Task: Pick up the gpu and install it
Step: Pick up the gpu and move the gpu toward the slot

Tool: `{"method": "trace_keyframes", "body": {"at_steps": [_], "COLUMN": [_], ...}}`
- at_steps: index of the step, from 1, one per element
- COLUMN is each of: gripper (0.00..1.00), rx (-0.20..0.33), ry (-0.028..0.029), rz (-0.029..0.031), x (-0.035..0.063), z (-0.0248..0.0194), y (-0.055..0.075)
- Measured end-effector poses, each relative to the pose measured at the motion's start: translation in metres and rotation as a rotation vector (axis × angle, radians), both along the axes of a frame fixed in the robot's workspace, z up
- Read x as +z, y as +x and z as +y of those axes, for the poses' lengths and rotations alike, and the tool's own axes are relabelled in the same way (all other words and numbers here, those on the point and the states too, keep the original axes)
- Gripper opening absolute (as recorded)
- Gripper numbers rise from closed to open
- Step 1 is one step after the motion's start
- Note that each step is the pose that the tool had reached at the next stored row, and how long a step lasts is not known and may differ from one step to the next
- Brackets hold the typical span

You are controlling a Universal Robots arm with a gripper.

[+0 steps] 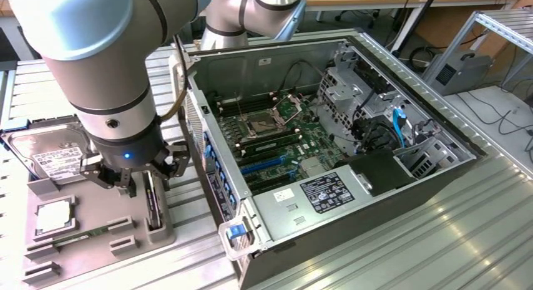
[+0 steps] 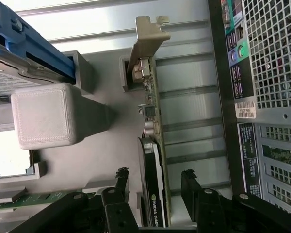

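Note:
The gpu (image 2: 153,145) stands on edge in a slot of the grey holder tray (image 1: 100,240), its dark body lengthwise and its pale metal bracket (image 2: 145,43) at the far end. In the exterior view the gpu (image 1: 152,206) sits just under my gripper (image 1: 137,178), close beside the computer case. My gripper (image 2: 154,182) straddles the card and is open. One black finger (image 2: 121,179) stands on each side of the card, with a small gap between finger and card on both sides.
The open computer case (image 1: 316,146) lies at the exterior view's right of the tray, motherboard exposed; its rear panel (image 2: 266,97) runs close along the card. The tray also holds a hard drive (image 1: 50,156), a processor (image 1: 54,216) and a green memory stick (image 1: 83,235).

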State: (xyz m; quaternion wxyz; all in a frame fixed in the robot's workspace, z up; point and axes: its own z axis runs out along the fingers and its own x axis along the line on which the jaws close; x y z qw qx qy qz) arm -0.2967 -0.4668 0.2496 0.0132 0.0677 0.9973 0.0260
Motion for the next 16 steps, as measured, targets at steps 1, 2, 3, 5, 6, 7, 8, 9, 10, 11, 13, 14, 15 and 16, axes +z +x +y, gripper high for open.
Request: {"method": "trace_keyframes", "body": {"at_steps": [1,2,3,5,6,7,8,9,10,11,13,14,15,16], "gripper": [0.56,0.56,0.56,0.56,0.56,0.56,0.56,0.56,0.56,0.56,0.56,0.56,0.56,0.56], "rx": [0.000,0.000,-0.001,-0.001,-0.002,-0.002,-0.002,-0.003,-0.004,-0.005,-0.005,-0.006,-0.006,-0.006], "ry": [0.0000,0.0000,-0.0001,-0.0001,-0.0001,0.0001,0.0001,0.0000,0.0001,0.0000,0.0001,0.0001,0.0001,-0.0001], "rz": [-0.0001,0.0000,0.0001,0.0000,0.0001,0.0000,-0.0001,0.0000,-0.0001,0.0000,0.0000,0.0000,0.0000,0.0002], "x": [-0.0012,-0.0020,-0.0025,-0.0037,-0.0042,-0.0047,-0.0053,-0.0056,-0.0067,-0.0076,-0.0103,-0.0113,-0.0119,-0.0119], "z": [0.0003,0.0006,0.0009,0.0021,0.0030,0.0038,0.0046,0.0051,0.0060,0.0066,0.0069,0.0070,0.0070,0.0070], "y": [0.000,0.000,0.000,0.000,0.000,0.000,-0.001,-0.001,-0.002,-0.003,-0.003,-0.003,-0.003,-0.003]}}
